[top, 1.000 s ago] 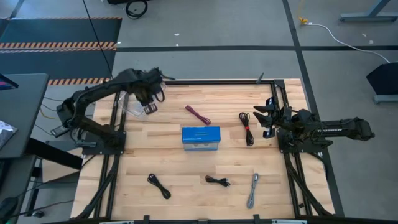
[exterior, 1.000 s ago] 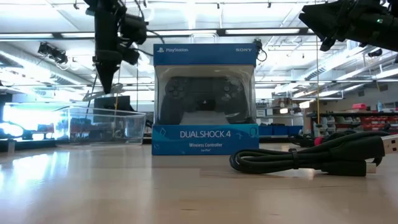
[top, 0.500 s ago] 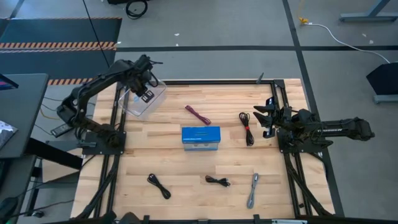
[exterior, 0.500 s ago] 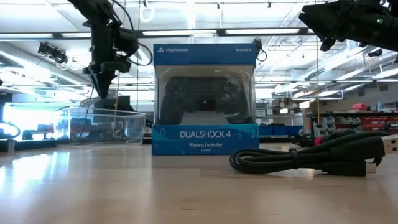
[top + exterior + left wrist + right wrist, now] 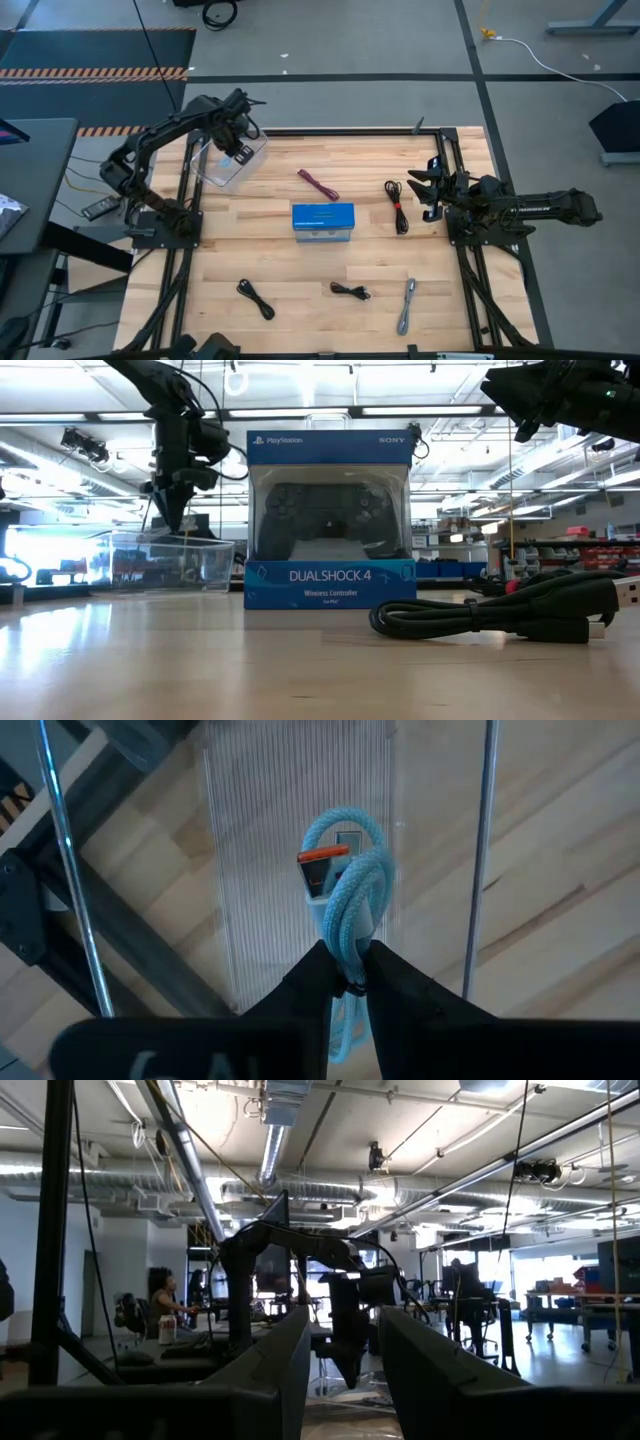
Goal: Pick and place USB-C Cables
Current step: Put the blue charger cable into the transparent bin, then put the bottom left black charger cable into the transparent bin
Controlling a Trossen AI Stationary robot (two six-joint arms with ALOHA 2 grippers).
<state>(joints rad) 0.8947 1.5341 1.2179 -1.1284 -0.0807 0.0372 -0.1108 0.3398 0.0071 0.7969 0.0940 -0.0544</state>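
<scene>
Change: against half a second ago the left hand (image 5: 237, 150) has shifted a little to the right over the tub (image 5: 250, 160) in the high view; a second ago it sat lower in that view, still over the tub. The cords on the counter (image 5: 300, 275), the box and the right arm have not moved.
Left hand: upper left of the high view, above the tub, fingers (image 5: 312, 975) clamped on a light blue cable (image 5: 350, 905).
Blue cable: a coiled bundle hanging from the fingers over the tub's ribbed floor; in the wrist view its long axis runs straight away from the fingers, and a plug with an orange insert shows at the far end.
Tub: clear plastic, upper left corner of the counter; in the low view (image 5: 170, 560) it stands left of the box.
Box: blue (image 5: 323, 221), centre of the counter.
Maroon cable: (image 5: 318, 184) just above the box in the high view, long axis slanting from upper left to lower right.
Black cable, right: (image 5: 397, 207) right of the box, long axis near vertical in the frame, close to the right hand.
Black cable, lower left: (image 5: 255, 298) slanting from upper left to lower right.
Black cable, lower centre: (image 5: 350, 291) lying near horizontal.
Grey cable: (image 5: 407, 305) lower right, long axis near vertical, leaning slightly.
Right hand: (image 5: 422, 193) waits at the counter's right edge, fingers (image 5: 290, 1355) spread apart and holding nothing.
</scene>
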